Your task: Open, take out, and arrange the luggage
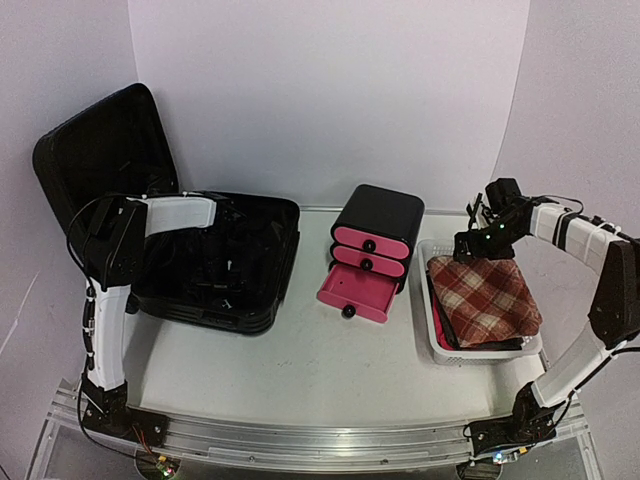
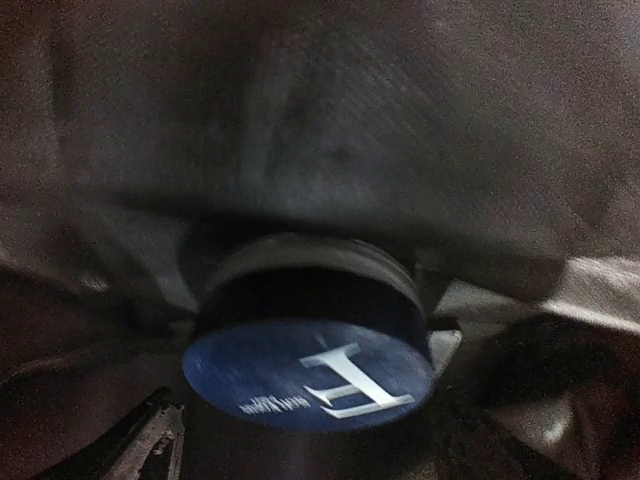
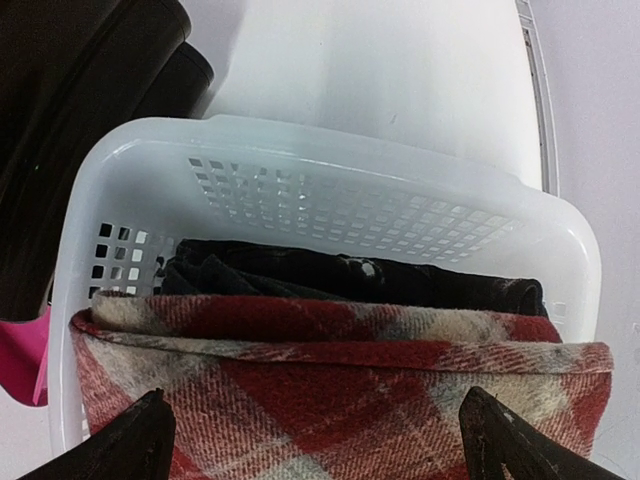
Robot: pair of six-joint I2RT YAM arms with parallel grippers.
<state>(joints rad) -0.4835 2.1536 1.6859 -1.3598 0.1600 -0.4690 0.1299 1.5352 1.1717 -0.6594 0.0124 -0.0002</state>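
Toward the near right corner of the desk (image 1: pixel 300 390) sits a white mesh basket (image 1: pixel 437 348), holding a folded red plaid cloth (image 1: pixel 485 295) on top of a dark garment (image 3: pixel 350 275) that shows only as a strip along the cloth's edges. The right pincer (image 3: pixel 320 440) hangs over the cloth with its two fingertips wide apart, gripping nothing. Just left of the basket, mid-desk, stands a black drawer box (image 1: pixel 378 215) with pink fronts, its lowest drawer (image 1: pixel 355 293) pulled out.

The luggage (image 1: pixel 255 300) lies open along the left edge, its lid (image 1: pixel 100 150) tilted up toward the far left corner. The left arm (image 1: pixel 175 212) reaches into it. The left pincer (image 1: pixel 228 215) is lost against the black lining, but its fingers stand wide apart; whether they are moving I cannot tell. Its wrist camera is blurred, showing a round blue cap with a white letter (image 2: pixel 310 375) amid dark fabric.
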